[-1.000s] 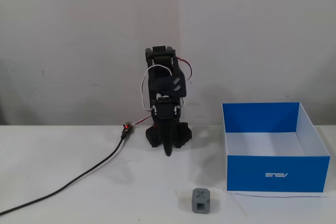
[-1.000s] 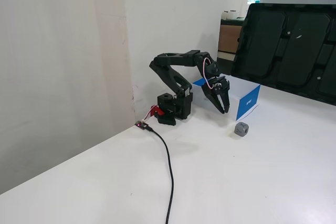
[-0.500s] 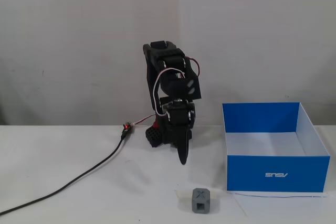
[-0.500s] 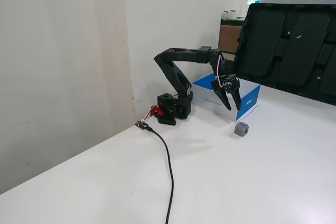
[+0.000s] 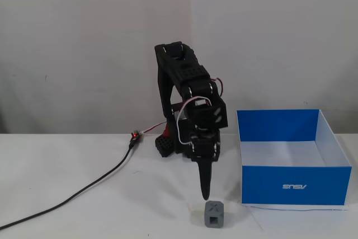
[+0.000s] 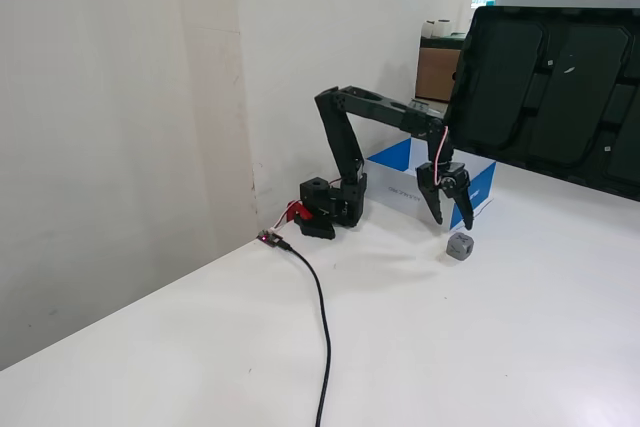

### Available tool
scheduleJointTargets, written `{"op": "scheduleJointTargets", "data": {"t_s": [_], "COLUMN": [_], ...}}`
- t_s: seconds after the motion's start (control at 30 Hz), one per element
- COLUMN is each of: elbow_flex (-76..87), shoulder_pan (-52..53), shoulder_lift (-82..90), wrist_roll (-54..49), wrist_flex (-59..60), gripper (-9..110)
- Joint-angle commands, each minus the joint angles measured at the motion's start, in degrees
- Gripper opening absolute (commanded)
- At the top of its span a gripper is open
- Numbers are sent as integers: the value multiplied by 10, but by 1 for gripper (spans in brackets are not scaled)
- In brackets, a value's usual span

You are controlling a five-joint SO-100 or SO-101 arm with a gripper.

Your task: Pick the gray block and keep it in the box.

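The gray block (image 5: 214, 214) sits on the white table near the front edge, its X-marked face toward the camera; it also shows in a fixed view (image 6: 460, 246). The black arm reaches forward and down. My gripper (image 6: 452, 223) is open, with its fingers spread and pointing down just above the block, not touching it. In a fixed view the gripper (image 5: 205, 196) shows edge-on as one narrow point, just above and left of the block. The blue box (image 5: 291, 186) with a white interior stands right of the block and looks empty; it also shows behind the gripper (image 6: 400, 159).
A black cable (image 5: 84, 188) runs from a red-lit connector (image 5: 135, 136) near the arm's base (image 5: 168, 144) off to the left. A white wall stands behind. In a fixed view, large black trays (image 6: 550, 87) lean at the far side.
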Motion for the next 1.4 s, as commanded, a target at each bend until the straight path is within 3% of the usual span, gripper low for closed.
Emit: {"op": "scheduleJointTargets", "data": {"t_s": [0.0,1.37], "elbow_flex": [-36,-106], "shoulder_pan": [-10,-10], "shoulder_lift": [-15,-212], "wrist_roll": [10,11], "wrist_flex": [-23,-114], "gripper": [25,22]}}
